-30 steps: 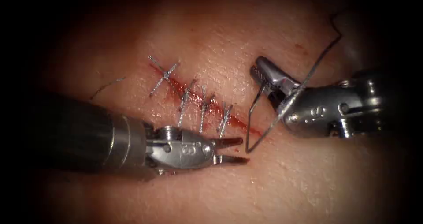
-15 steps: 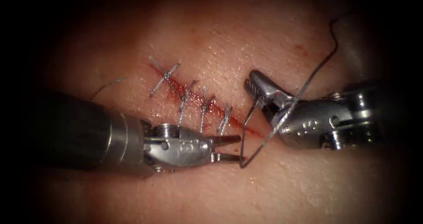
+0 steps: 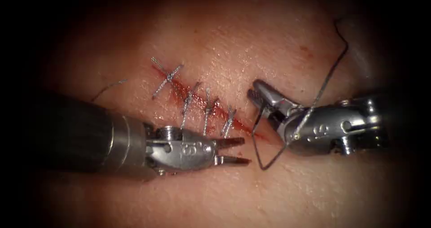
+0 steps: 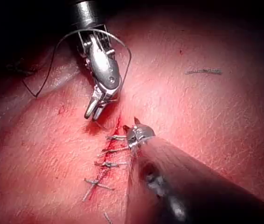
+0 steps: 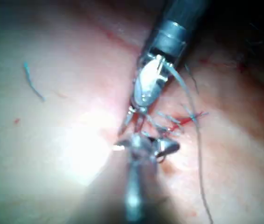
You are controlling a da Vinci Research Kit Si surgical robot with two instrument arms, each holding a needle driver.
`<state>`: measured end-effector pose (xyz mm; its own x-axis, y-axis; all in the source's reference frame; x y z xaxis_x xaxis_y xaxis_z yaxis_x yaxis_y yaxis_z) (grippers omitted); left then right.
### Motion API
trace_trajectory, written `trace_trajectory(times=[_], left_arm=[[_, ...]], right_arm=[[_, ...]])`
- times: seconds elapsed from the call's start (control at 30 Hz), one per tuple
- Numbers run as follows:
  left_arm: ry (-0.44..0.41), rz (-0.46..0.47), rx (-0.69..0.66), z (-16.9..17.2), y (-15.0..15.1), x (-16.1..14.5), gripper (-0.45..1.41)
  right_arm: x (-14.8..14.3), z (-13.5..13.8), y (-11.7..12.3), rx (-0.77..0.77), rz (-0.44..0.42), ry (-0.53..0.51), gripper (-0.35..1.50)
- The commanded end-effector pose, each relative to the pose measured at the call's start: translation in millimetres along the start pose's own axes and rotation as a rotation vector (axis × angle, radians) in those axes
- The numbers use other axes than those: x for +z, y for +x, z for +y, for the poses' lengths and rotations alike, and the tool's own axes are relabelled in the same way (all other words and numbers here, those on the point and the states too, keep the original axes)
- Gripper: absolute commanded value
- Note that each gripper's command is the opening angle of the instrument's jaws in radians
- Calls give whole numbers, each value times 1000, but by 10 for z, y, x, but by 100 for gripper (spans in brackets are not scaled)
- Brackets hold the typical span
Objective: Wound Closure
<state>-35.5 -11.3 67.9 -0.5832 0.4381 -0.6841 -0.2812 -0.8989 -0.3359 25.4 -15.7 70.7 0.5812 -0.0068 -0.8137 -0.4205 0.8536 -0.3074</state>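
On the tissue [image 3: 224, 44] a red cut [image 3: 244, 128] runs down to the right, crossed by several knotted stitches [image 3: 187, 103]. My right tool [image 3: 259, 103] reaches the cut's lower end from the right. Its jaws are shut on the thread near one end. The thread bends down over the tissue below the cut and back toward the tool; I see no part of it in the tissue. The thread trails on across the tool to the upper right. My left tool [image 3: 231, 151] lies just left of the thread's bend, jaws open, holding nothing. The left wrist view has the right tool [image 4: 94, 112] with the thread [image 4: 130, 58] arching around it.
A loose cut piece of thread [image 3: 107, 88] lies on the tissue left of the cut, also seen as the cut thread [image 4: 203, 71] in the left wrist view. Red fluid stains the cut line between the stitches. The left shaft [image 3: 67, 136] covers the tissue at lower left.
The right tool has moved down and left toward the cut's lower end, and the thread's bend has moved with it. The left tool has barely moved, its jaws still open.
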Motion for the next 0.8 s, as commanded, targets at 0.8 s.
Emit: trace_trajectory(times=[0.8], left_arm=[[5,-26,-5,-4,-29,25,4]], right_arm=[[3,22,-6,169,11,12,-35]])
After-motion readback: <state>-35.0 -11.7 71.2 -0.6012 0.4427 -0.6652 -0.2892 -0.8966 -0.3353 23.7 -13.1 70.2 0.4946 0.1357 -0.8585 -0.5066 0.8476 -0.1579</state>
